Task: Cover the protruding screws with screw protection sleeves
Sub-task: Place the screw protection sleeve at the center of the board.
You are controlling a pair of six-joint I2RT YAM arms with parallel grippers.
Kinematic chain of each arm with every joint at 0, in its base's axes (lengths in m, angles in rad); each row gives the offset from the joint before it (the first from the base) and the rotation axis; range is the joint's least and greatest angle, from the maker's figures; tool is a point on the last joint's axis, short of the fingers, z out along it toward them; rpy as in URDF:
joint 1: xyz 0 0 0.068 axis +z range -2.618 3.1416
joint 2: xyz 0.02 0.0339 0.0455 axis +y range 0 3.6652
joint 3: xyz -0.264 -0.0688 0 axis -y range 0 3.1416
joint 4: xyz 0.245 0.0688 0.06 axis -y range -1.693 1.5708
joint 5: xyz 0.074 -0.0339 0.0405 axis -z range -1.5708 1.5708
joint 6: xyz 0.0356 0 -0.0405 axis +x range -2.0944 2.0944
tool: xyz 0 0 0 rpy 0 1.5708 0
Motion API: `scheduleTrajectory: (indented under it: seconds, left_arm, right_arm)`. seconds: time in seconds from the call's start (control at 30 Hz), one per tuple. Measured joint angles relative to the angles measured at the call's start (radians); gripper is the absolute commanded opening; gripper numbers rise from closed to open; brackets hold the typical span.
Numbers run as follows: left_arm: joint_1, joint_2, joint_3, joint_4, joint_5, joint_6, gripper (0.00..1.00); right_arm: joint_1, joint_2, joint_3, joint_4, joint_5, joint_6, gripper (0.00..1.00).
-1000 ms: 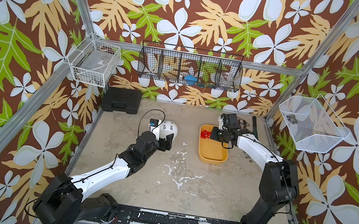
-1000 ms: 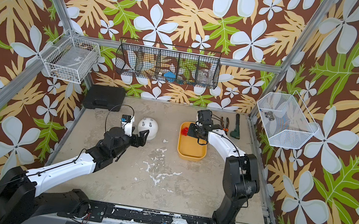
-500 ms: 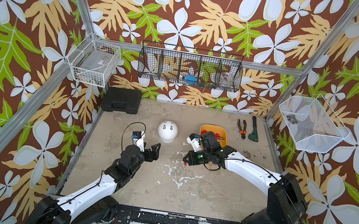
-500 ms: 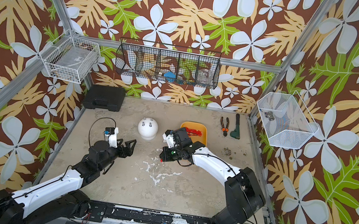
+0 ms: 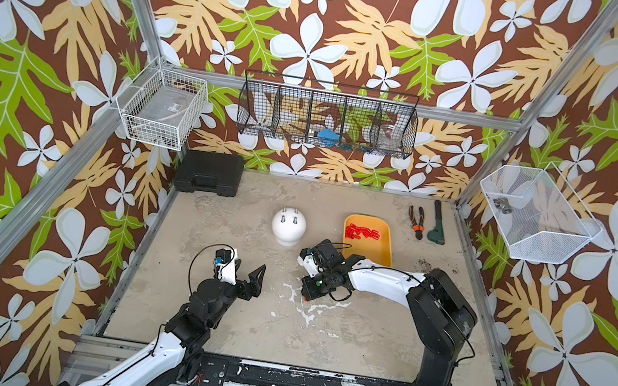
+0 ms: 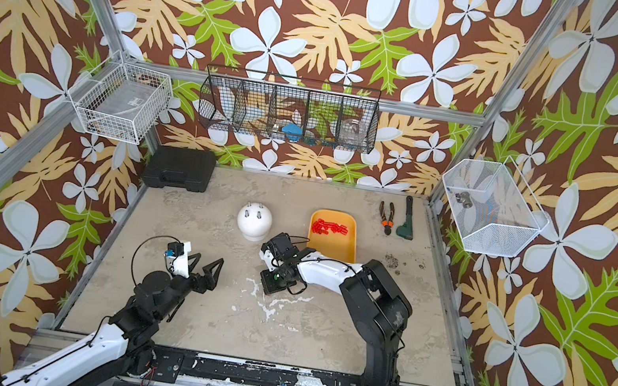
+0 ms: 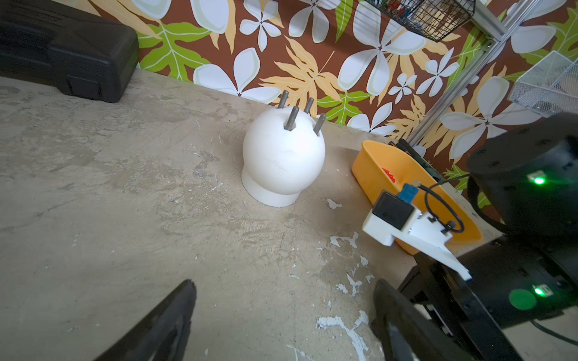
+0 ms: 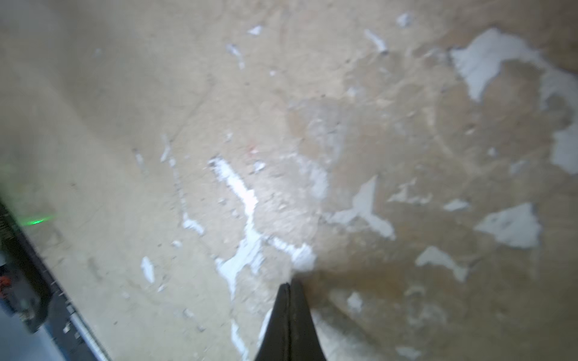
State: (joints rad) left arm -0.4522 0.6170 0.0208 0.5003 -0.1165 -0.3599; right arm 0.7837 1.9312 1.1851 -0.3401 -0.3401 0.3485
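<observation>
Red screw protection sleeves [image 5: 361, 233] lie on their sides in the orange tray [image 5: 386, 251], just far-right of my right gripper [image 8: 289, 285], which points down, pinched together on nothing. My left gripper [image 5: 248, 269] gapes wide and empty. The protruding screws [image 7: 294, 114] stand bare and near-upright on the white dome [image 7: 281, 156], far-left.
</observation>
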Motion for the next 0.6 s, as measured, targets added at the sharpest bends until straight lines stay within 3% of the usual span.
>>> scheduleTrajectory:
  seconds: [0.07,0.37,0.6]
  left_arm:
    - [0.0,-0.009,-0.008,0.019,-0.003,0.019,0.9]
    - [0.001,0.062,-0.007,0.083,-0.006,0.036,0.9]
    - [0.001,0.069,-0.001,0.089,-0.006,0.044,0.9]
  right_arm:
    - [0.002,0.021,0.027,0.01,0.029,-0.014,0.03]
    - [0.008,0.035,0.076,0.013,0.131,-0.056,0.33]
    - [0.008,-0.051,0.039,-0.005,0.164,-0.064,0.37]
